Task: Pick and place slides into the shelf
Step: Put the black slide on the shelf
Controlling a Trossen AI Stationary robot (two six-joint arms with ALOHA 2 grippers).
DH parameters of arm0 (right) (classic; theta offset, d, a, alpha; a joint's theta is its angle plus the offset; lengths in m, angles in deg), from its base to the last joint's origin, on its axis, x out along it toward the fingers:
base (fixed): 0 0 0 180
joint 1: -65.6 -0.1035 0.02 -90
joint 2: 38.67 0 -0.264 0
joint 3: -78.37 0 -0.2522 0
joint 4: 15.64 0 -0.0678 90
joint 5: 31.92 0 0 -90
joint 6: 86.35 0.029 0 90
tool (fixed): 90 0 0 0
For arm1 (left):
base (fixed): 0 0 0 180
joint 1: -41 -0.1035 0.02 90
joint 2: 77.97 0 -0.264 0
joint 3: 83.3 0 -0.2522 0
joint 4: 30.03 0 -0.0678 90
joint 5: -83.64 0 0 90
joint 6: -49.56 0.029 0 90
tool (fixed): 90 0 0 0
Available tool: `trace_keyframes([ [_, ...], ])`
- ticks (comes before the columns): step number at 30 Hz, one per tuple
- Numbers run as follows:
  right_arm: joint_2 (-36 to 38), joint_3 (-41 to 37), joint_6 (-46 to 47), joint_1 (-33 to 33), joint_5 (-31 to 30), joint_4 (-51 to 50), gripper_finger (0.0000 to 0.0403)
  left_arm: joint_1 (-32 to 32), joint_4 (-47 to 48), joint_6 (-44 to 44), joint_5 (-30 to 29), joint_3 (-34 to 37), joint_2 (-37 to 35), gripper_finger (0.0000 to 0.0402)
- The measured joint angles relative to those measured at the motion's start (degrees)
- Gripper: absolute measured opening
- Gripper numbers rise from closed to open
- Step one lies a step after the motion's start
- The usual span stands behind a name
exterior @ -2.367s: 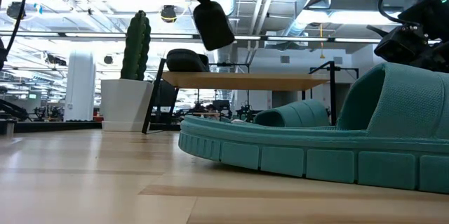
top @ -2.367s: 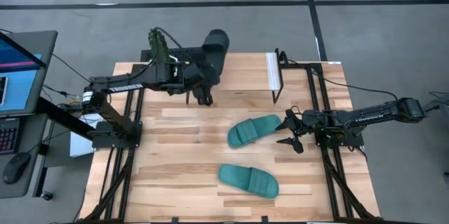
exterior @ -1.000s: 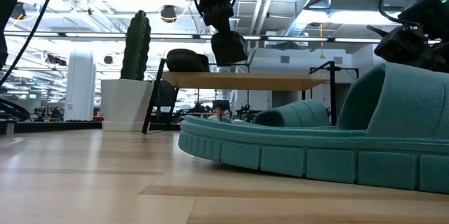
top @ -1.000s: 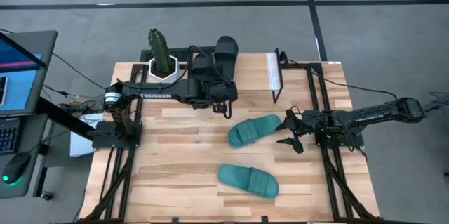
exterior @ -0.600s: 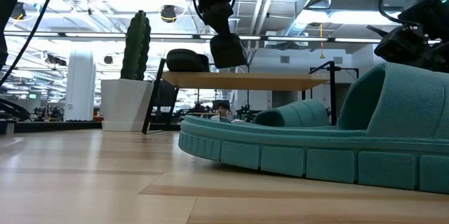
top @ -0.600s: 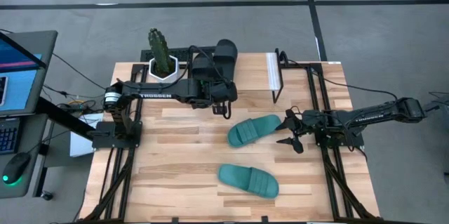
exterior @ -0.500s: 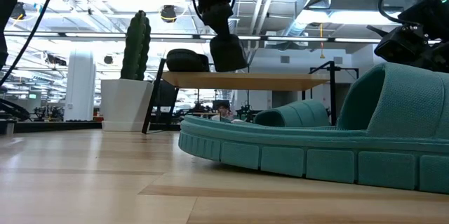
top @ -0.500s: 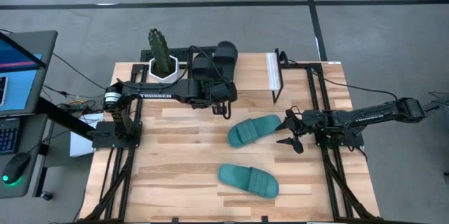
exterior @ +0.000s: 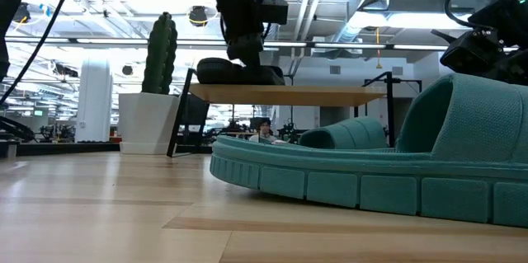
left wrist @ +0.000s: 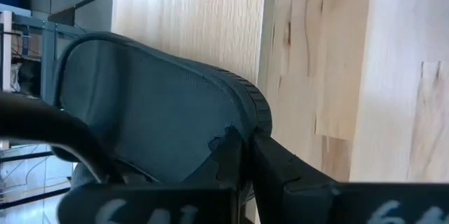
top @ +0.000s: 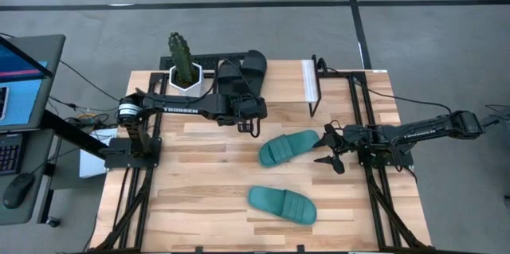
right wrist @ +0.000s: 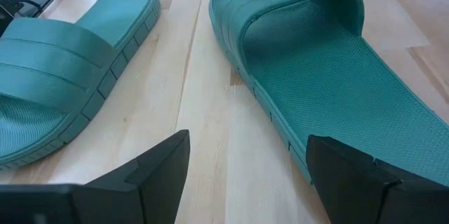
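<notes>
Slides first: our left gripper [top: 249, 119] pinches the rim of a black slide [top: 252, 69] over the shelf [top: 280, 79] top; we should lower it flat before letting go. Our right gripper [top: 331, 149] waits wide apart, a teal slide [top: 288, 146] just beyond its jaws.

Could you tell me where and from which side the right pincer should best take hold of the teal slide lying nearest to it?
Probably the side wall of the nearer teal slide at its heel end. The slide lies flat, sole down, with its heel towards the open right pincer, so I would come in from the heel with one finger inside the footbed and one outside the rim. The strap at the far end looks too broad.
</notes>
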Motion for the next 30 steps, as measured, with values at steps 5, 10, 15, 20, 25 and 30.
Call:
trace_keyframes([
  [5,0.00,0.00,0.00,0.00,0.00,0.00,0.0269,-0.42,-0.43,-0.03,0.92,1.59,-0.07,0.0002],
  [10,0.00,0.00,0.00,-0.02,0.00,0.00,0.0269,-0.43,-1.15,-0.02,1.78,2.20,-0.17,0.0011],
  [15,0.02,0.01,0.00,0.00,0.00,0.00,0.0269,-0.47,-1.09,-0.02,2.22,2.20,-0.17,0.0021],
  [20,0.00,0.01,0.00,-0.02,0.00,0.00,0.0269,-0.47,-1.04,-0.48,2.35,2.20,-0.17,0.0036],
  [25,0.00,0.01,0.00,-0.02,0.00,0.00,0.0269,-0.47,-0.95,-0.70,1.58,2.22,-0.15,0.0065],
  [30,0.02,-0.01,0.00,-0.01,0.00,0.00,0.0269,-0.46,-0.74,-0.94,1.76,2.29,-0.02,0.0112],
])
